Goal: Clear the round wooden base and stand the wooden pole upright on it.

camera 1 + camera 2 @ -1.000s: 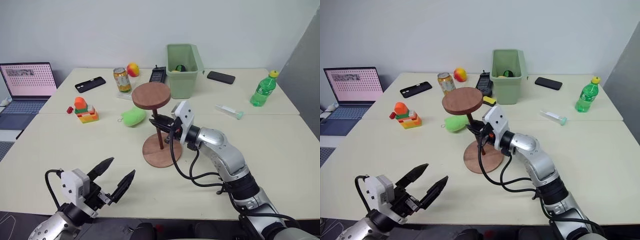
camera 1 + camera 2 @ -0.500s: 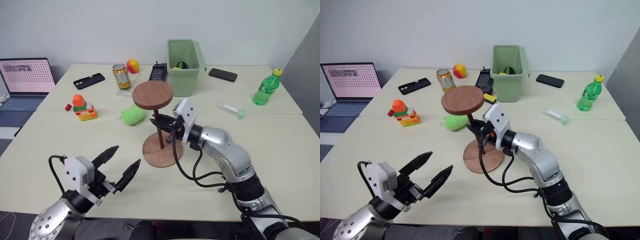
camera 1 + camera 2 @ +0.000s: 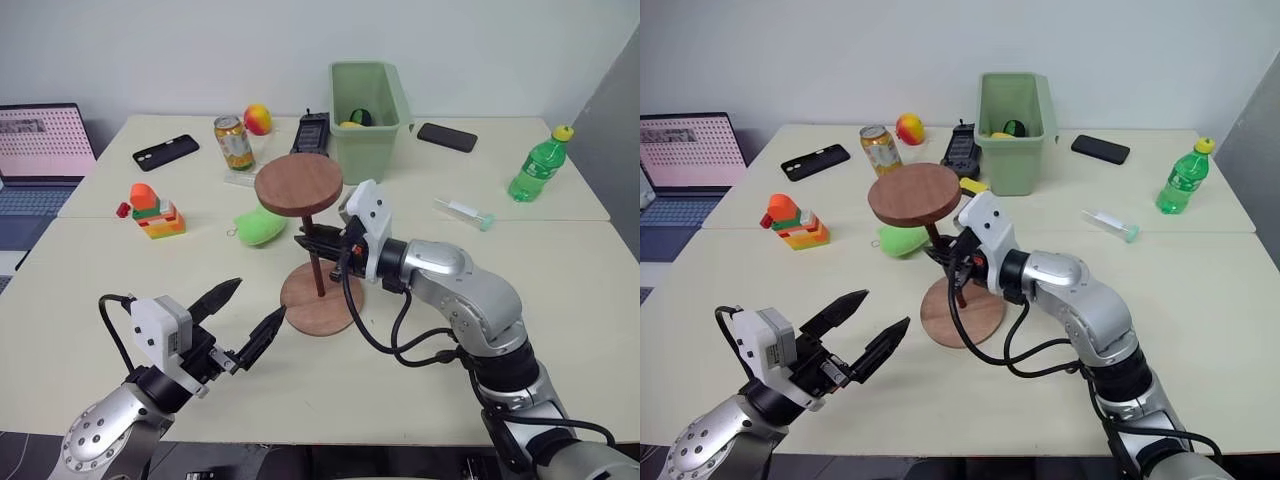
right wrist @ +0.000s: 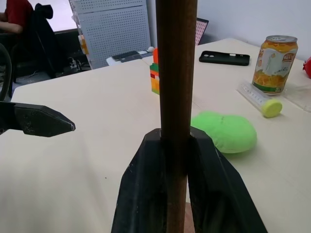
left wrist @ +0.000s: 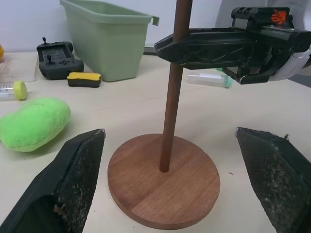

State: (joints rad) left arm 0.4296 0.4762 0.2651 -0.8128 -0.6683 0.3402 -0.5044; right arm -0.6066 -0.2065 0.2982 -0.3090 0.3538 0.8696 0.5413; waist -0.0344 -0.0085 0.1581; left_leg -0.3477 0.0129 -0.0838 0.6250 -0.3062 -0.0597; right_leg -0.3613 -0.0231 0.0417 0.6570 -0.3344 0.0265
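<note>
Since a second ago the left claw (image 3: 248, 318) has lifted slightly off the surface's (image 3: 560, 270) near edge, fingers spread wide and empty. Right claw (image 3: 312, 247) grips the wooden pole (image 3: 316, 258) midway, upright on the round wooden base (image 3: 318, 304) mid-surface.

Cream tabletop (image 3: 90, 270). Reddish-brown round wooden base (image 3: 318, 305) under a dark-brown wooden pole (image 3: 316, 262). Pale green bin (image 3: 366, 120), bright green plush toy (image 3: 260, 226), green bottle (image 3: 534, 171) with yellow cap, orange-and-gold can (image 3: 234, 143), black phones (image 3: 166, 151).
</note>
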